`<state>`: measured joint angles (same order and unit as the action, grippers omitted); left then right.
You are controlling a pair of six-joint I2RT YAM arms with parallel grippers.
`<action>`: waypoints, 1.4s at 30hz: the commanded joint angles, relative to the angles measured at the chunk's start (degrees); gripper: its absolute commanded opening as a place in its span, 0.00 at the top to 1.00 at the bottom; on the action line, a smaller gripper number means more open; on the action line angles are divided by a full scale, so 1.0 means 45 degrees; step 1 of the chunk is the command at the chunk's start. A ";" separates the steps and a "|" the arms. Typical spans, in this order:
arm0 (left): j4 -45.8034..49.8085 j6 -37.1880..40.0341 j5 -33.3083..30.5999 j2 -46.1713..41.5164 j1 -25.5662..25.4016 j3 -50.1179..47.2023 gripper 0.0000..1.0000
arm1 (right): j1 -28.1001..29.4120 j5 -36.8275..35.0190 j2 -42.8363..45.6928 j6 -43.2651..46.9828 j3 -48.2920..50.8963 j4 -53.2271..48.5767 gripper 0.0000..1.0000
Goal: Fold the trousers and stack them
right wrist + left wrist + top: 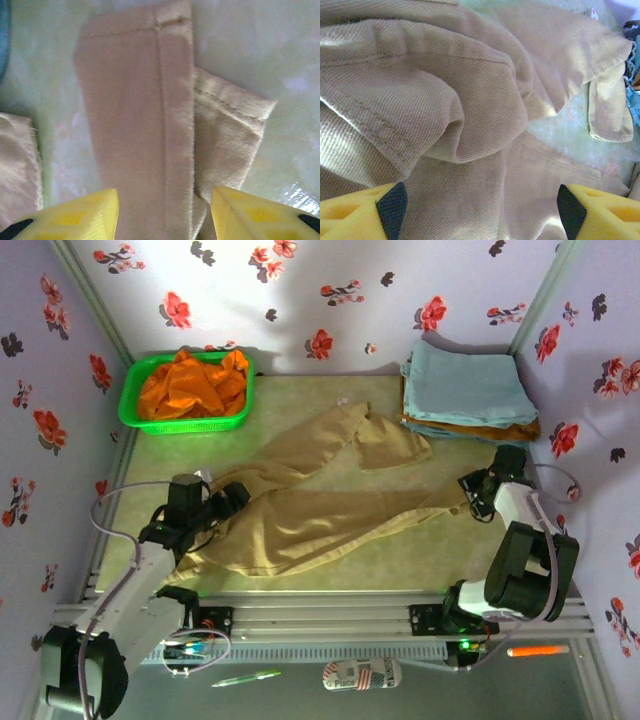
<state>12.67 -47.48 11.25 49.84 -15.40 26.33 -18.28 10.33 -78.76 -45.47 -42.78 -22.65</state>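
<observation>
1 green basket [185, 424] holds an orange garment [195, 385]; left pincer [481, 202] and right pincer [164, 197] gape over the trousers [300, 510].

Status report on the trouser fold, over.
Left tool open over bunched fabric. Right tool open above a leg cuff. Trousers sprawled, not yet folded. Green basket and folded stack sit at the far corners.

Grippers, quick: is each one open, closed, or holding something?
Left gripper: open, over the trousers, holding nothing.
Right gripper: open, straddling their leg cuff.
</observation>
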 commanded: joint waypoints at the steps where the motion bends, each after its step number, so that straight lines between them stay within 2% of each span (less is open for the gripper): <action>1: -0.0041 0.0278 0.0264 -0.0099 0.0093 -0.0152 0.18 | -0.0109 0.0244 -0.0502 0.0101 0.0335 0.0242 0.48; 4: 0.0008 0.0372 0.0333 -0.0092 0.0082 -0.0130 0.17 | -0.0108 0.1028 -0.0931 -0.0231 0.0292 0.0804 0.48; 9: 0.0013 0.0389 0.0335 -0.0198 0.0104 -0.0220 0.17 | -0.0100 0.0605 -0.1144 -0.0135 -0.0020 0.0731 0.51; 15: -0.0152 0.0381 0.0342 -0.0051 0.0223 -0.0225 0.16 | -0.0134 0.0247 -0.1021 0.0200 -0.0346 0.0527 0.79; 24: -0.0256 0.0392 0.0467 0.0104 0.0259 -0.0050 0.16 | -0.0040 0.0176 -0.0208 0.0418 -0.0511 0.0606 1.00; 29: -0.0204 0.0383 0.0489 0.0100 0.0279 -0.0037 0.17 | 0.0747 0.0126 0.0046 0.0554 -0.1790 0.0352 1.00; 36: 0.0149 0.0489 0.0614 0.0023 0.0340 0.0466 0.17 | 0.1915 0.0262 -0.1091 0.0766 -0.7140 -0.1858 1.00; 39: 0.0203 0.0468 0.0624 -0.0229 0.0342 0.0482 0.17 | 0.2225 0.0165 -0.0250 0.0970 -0.8080 -0.2427 1.00; 42: 0.0209 0.0354 0.0659 -0.0544 0.0348 0.0329 0.17 | 0.2247 -0.0093 0.1226 0.1305 -0.7897 -0.3190 1.00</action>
<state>12.86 -47.22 13.17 49.04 -14.33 26.79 -8.16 11.62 -79.20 -41.98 -77.84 -30.06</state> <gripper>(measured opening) 0.834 0.052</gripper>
